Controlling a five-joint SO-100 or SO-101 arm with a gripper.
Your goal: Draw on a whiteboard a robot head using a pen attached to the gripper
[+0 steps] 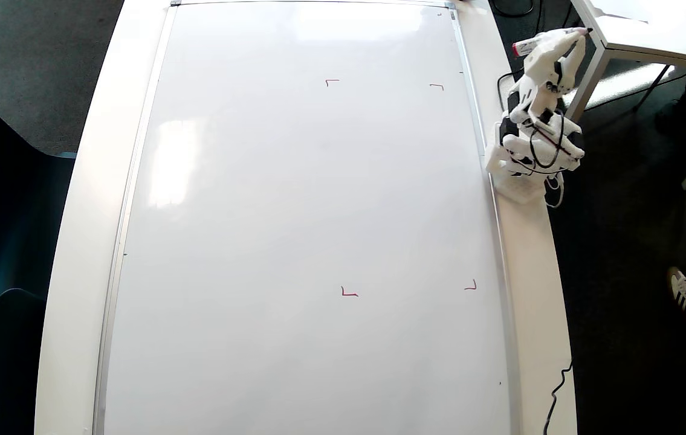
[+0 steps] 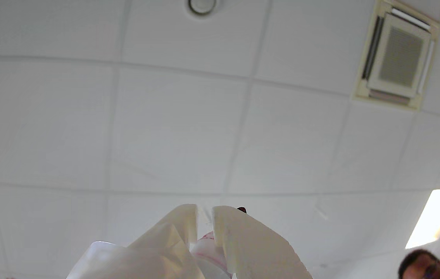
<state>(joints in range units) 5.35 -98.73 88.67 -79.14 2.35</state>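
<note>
Jaws pinch the pen [image 1: 551,39] off the whiteboard's [image 1: 306,199] top right corner; the gripper [image 1: 569,42] should swing over and lower gently.

White tabletop [image 1: 86,181], long and rounded at its edges, runs top to bottom of the overhead view over dark floor. The whiteboard [image 1: 258,211] lies flat on it, covering nearly the whole surface; bare strips of tabletop show down the left and right sides. Thin silver frame along the board's edges. Four small red corner marks [image 1: 349,293] on the board's right half (they bracket a blank rectangle). White arm base [image 1: 521,181] stands on the right strip, just beside the frame. Black cable [image 1: 556,396] crosses the right edge lower down.
</note>
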